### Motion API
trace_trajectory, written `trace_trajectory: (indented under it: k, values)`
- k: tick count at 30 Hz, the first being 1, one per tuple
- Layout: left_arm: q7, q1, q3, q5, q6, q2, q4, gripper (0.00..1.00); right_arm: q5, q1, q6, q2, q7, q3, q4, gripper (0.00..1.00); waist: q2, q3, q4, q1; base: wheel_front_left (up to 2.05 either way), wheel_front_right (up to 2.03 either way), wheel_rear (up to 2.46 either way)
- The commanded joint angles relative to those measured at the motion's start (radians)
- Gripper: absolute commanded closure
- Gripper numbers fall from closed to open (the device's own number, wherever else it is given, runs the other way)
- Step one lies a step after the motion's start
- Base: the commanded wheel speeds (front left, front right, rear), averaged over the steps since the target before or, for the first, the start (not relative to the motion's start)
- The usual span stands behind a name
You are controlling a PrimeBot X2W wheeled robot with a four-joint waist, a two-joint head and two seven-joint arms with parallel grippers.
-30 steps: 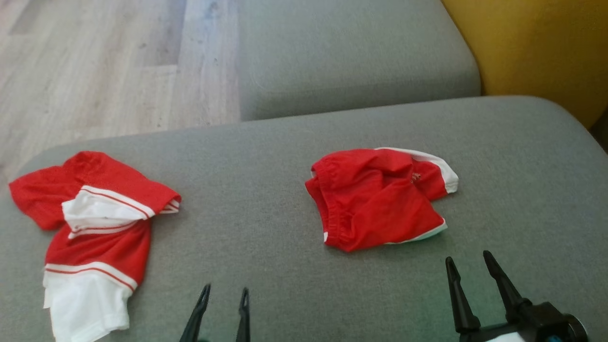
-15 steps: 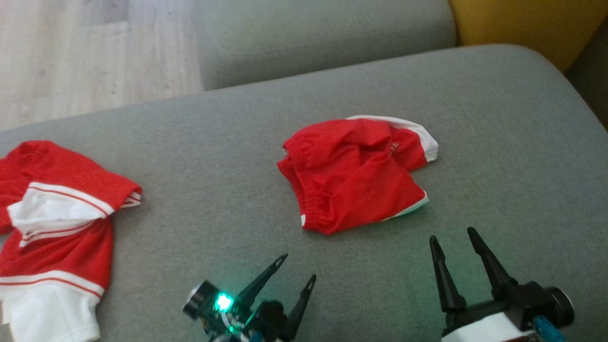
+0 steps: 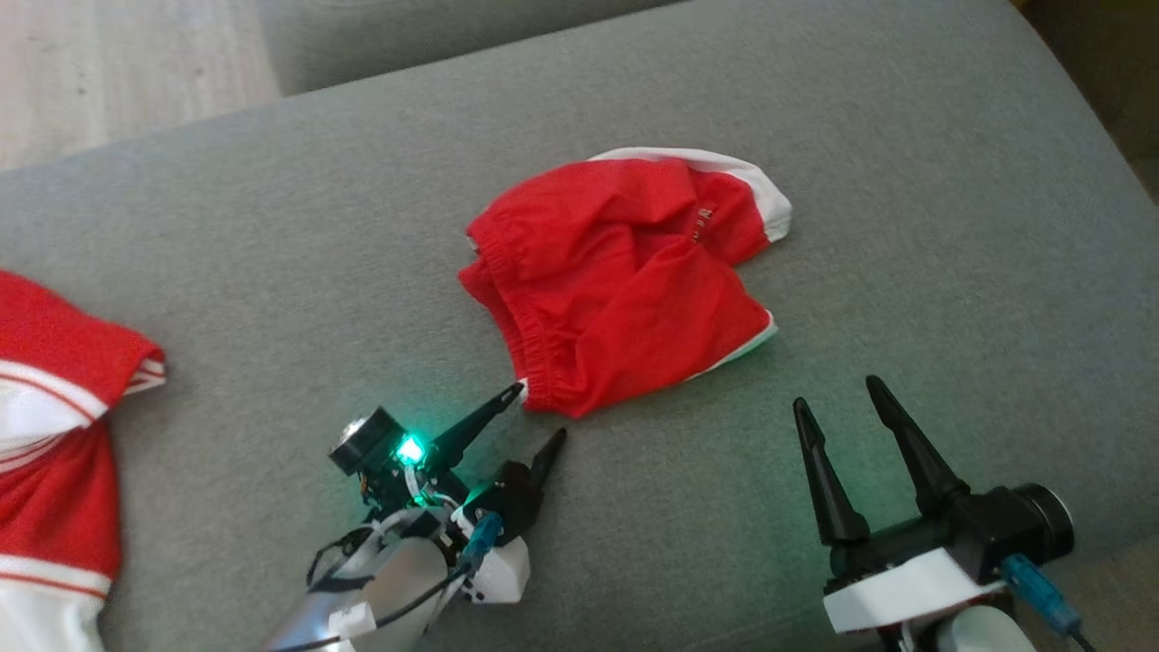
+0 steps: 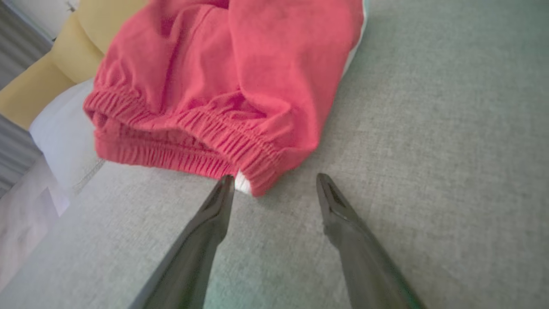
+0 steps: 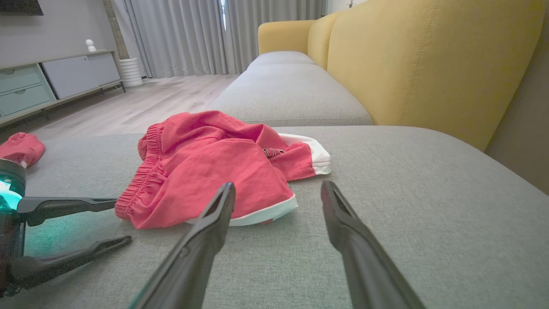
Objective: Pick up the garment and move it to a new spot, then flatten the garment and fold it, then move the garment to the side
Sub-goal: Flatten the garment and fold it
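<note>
Crumpled red shorts with white trim lie on the grey sofa cushion. My left gripper is open at the near corner of their elastic waistband, one fingertip touching the white tag, the waistband corner reaching between the tips. My right gripper stands open, a short way from the shorts' white hem, nothing between its fingers. In the right wrist view the shorts lie ahead and the left gripper shows at the left.
A second red-and-white garment lies at the cushion's left edge. Wood floor is beyond the far-left edge. A yellow sofa back rises on the right, and another grey cushion lies beyond.
The head camera has tilted down and right, shifting the whole picture. My left gripper has reached forward to the shorts' waistband corner. The right gripper has advanced a little.
</note>
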Motion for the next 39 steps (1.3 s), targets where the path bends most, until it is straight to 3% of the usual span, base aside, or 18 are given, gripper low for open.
trace_trajectory:
  k: [1, 2, 3, 4, 5, 15, 23, 28, 31, 39]
  values:
    - [-0.006, -0.040, 0.017, 0.010, 0.011, 0.017, -0.017, 0.00, 0.011, -0.034, 0.007, -0.013, -0.009, 0.026, -0.029, 0.00, 0.0000, 0.013, -0.017, -0.0003, 0.00, 0.00, 0.00]
    - [-0.006, -0.047, 0.007, 0.010, 0.015, 0.021, -0.013, 0.00, 0.013, -0.037, 0.007, -0.013, -0.009, 0.030, -0.027, 0.00, 0.0000, 0.013, -0.024, -0.0003, 0.00, 0.00, 0.00]
    - [-0.006, -0.052, -0.005, 0.010, 0.015, 0.025, -0.018, 0.10, 0.014, -0.039, 0.007, -0.012, -0.009, 0.031, -0.024, 0.00, 0.0000, 0.013, -0.030, -0.0003, 0.00, 0.00, 0.00]
    - [-0.006, -0.055, -0.017, 0.008, 0.015, 0.028, -0.025, 0.75, 0.016, -0.040, 0.007, -0.010, -0.009, 0.028, -0.023, 0.00, 0.0000, 0.011, -0.035, -0.0003, 0.00, 0.00, 0.00]
    - [-0.006, -0.054, -0.030, 0.003, 0.011, 0.030, -0.040, 1.00, 0.017, -0.040, 0.007, -0.008, -0.009, 0.028, -0.021, 0.00, 0.0000, 0.006, -0.040, -0.0003, 0.00, 0.00, 0.00]
    - [-0.006, -0.025, -0.128, -0.103, -0.081, 0.018, -0.232, 1.00, 0.018, 0.003, 0.007, 0.009, -0.009, 0.026, 0.003, 0.00, 0.0000, -0.128, -0.079, -0.0003, 0.00, 0.00, 0.00]
    - [-0.006, -0.160, -0.038, -0.267, -0.141, -0.016, -0.396, 1.00, 0.014, 0.035, 0.007, 0.017, -0.009, 0.022, 0.004, 0.00, 0.0000, -0.194, -0.070, -0.0003, 0.00, 0.00, 0.00]
    - [0.020, -0.268, 0.061, -0.439, -0.169, -0.010, -0.322, 1.00, 0.013, 0.046, 0.007, 0.021, -0.009, 0.020, 0.000, 0.00, 0.0000, -0.213, -0.048, -0.0003, 0.00, 0.00, 0.00]
    - [0.079, -0.267, 0.065, -0.494, -0.173, 0.024, -0.234, 1.00, 0.018, 0.050, 0.007, 0.022, -0.009, 0.023, 0.001, 0.00, 0.0000, -0.209, -0.034, -0.0003, 0.00, 0.00, 0.00]
    - [0.115, -0.206, 0.039, -0.599, -0.176, 0.097, -0.091, 1.00, 0.068, 0.045, 0.007, 0.023, -0.009, 0.020, 0.045, 0.00, 0.0000, -0.169, 0.003, -0.0003, 0.00, 0.00, 0.00]
